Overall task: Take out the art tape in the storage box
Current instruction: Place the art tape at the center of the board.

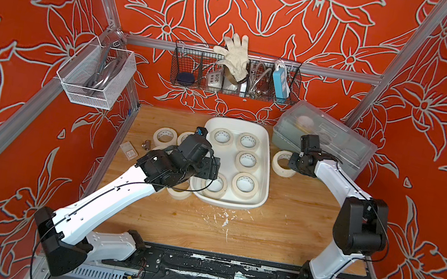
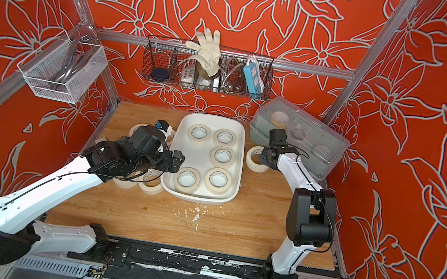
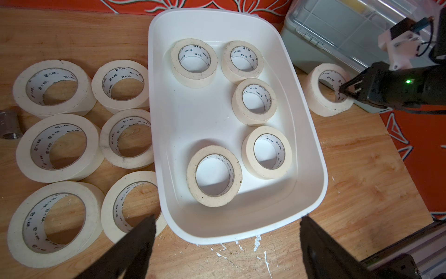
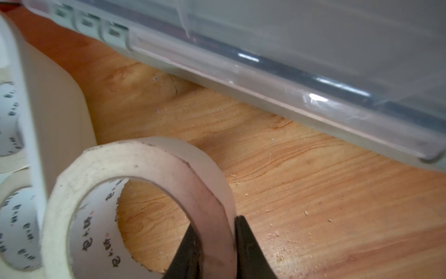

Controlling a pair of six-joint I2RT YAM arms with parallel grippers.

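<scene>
While I watch remotely, my left gripper (image 3: pixel 226 218) hangs spread above the white storage box (image 3: pixel 205 116), where five art tape rolls (image 3: pixel 255 101) lie. My right gripper (image 4: pixel 216 223) pinches a lone roll (image 4: pixel 135 154) above the scratched wooden table (image 1: pixel 278 224), inside red floral walls (image 1: pixel 269 14).

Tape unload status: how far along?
Done: six rolls lie on the table left of the box. In hand: right hand shut on a seventh roll, outside the box on its right. To do: five rolls remain in the box; left hand open over its near end.
</scene>
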